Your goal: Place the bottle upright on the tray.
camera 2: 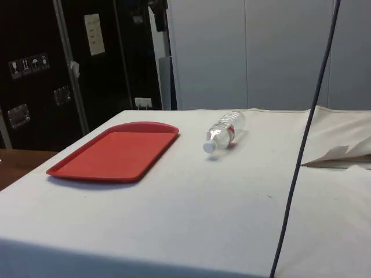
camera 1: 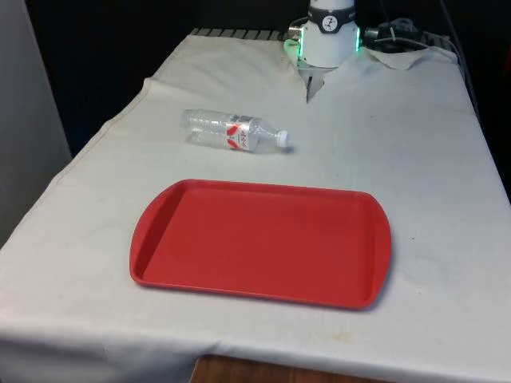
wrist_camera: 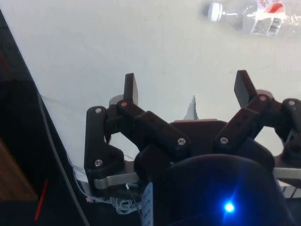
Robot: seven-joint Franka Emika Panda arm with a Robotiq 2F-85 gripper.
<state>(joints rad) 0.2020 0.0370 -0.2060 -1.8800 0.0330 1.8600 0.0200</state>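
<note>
A clear plastic bottle (camera 1: 232,131) with a red-and-white label and a white cap lies on its side on the white cloth, beyond the tray, cap towards the front view's right. The side view has the bottle (camera 2: 225,130) lying beside the tray (camera 2: 116,152). The red tray (camera 1: 263,242) rests flat with nothing on it. In the wrist view my gripper (wrist_camera: 187,87) hangs open above bare cloth, nothing between its fingers (wrist_camera: 130,88), and the bottle (wrist_camera: 254,15) lies well clear of them.
The robot base (camera 1: 329,36) stands at the table's far end with cables beside it. A black cable (camera 2: 307,139) hangs across the side view. The cloth has a fold (camera 2: 336,155) near the base.
</note>
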